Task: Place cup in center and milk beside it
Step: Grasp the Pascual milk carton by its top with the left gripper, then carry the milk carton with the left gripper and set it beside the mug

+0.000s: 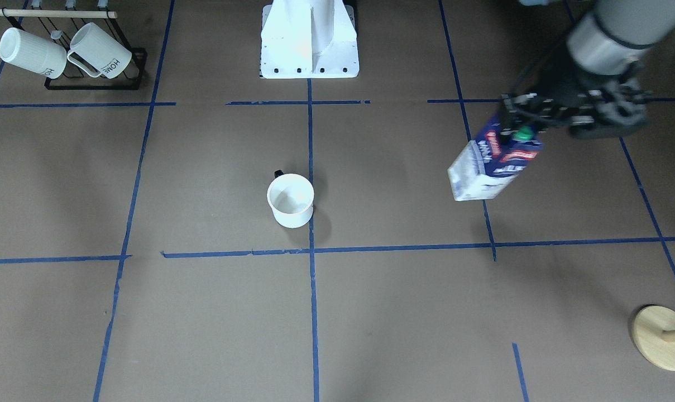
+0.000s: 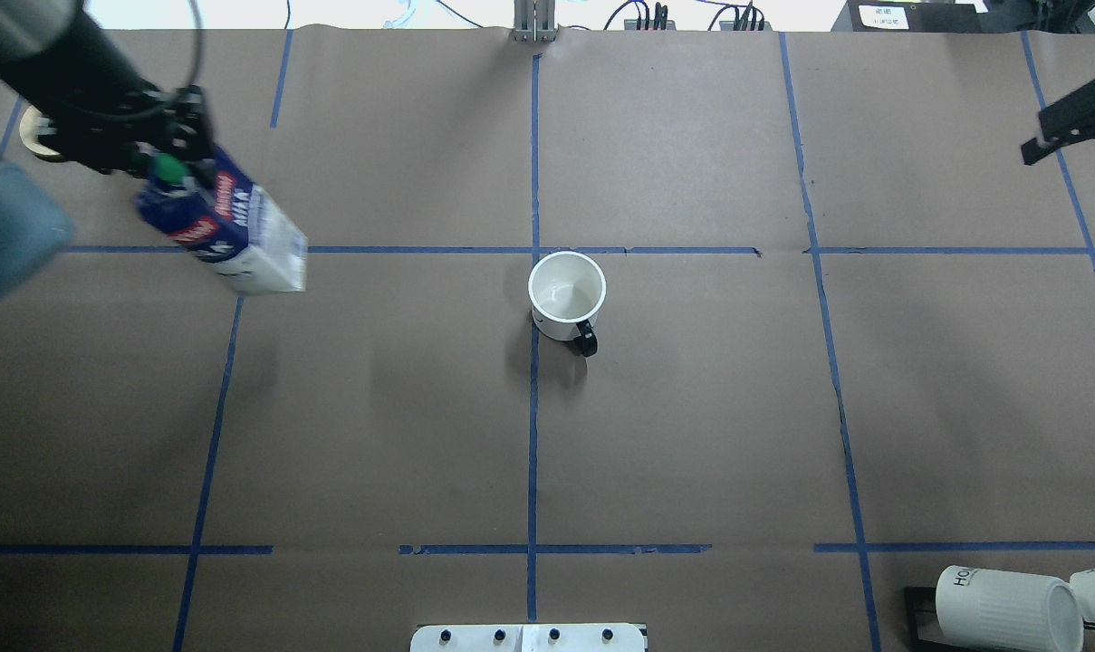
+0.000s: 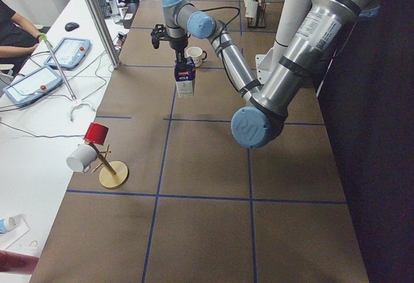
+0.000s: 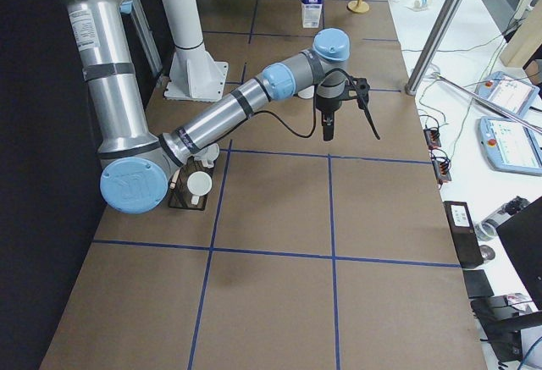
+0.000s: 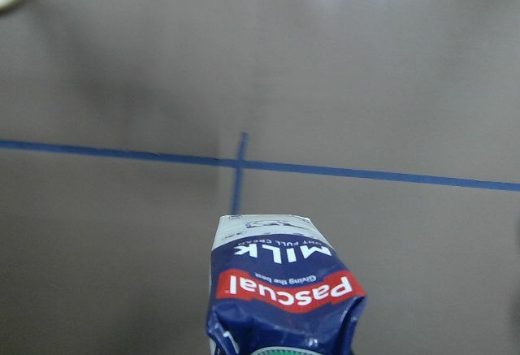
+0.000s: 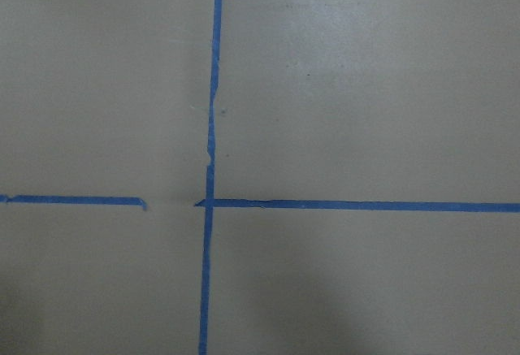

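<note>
Surface: a brown table (image 2: 710, 426) is lying gridded in blue tape.
Cup: the white cup (image 2: 567, 292) is standing upright at the center (image 2: 534, 251) — just beside the tape crossing, its dark handle pointing toward the robot.
Milk: the milk (image 2: 235, 235) is being held upright on the robot's left, well apart from the cup.
Left gripper: the left gripper (image 2: 174, 145) is pinching the milk's top.
Right gripper: the right gripper (image 4: 351, 126) is hovering far to the right — fingers spread, holding nothing.
</note>
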You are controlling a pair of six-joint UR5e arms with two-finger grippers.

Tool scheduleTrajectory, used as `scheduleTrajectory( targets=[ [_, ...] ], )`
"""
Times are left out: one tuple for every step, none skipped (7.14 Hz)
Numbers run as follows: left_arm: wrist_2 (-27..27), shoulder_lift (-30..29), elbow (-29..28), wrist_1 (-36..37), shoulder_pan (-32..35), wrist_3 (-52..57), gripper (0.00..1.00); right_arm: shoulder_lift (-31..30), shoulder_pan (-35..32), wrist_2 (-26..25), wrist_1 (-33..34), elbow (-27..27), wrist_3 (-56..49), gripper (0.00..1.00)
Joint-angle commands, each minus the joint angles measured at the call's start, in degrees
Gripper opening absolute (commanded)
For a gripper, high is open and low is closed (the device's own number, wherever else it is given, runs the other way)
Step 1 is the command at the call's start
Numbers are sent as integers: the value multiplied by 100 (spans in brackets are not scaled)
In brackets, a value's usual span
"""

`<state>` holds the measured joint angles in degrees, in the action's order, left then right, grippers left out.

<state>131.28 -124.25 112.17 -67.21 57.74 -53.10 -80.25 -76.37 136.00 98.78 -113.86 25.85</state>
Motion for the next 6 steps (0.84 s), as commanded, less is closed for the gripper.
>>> scheduleTrajectory(
  targets=[
    [-444,-1141,-1086,-664,-823,-1258,4,-595,-421,216,1,30,-1034,100],
    [-576,-1485,-1753,-1332,-1052,-1673,4,-763,-570,338,1,47,-1456,100],
    [-839,-1775,-2169,-1478,-1254,-1755,4,-817,-728,365,10,56,-1573,100],
    [-902,-1770,-2173,-1479,-1300,-1765,4,-835,-747,357,10,100,-1592,100],
    [-929,-1752,-2164,-1462,-1335,-1765,4,-835,-747,357,10,100,-1592,100],
    [-938,-1752,-2164,-1453,-1449,-1765,4,-826,-747,366,1,100,-1583,100]
  ],
)
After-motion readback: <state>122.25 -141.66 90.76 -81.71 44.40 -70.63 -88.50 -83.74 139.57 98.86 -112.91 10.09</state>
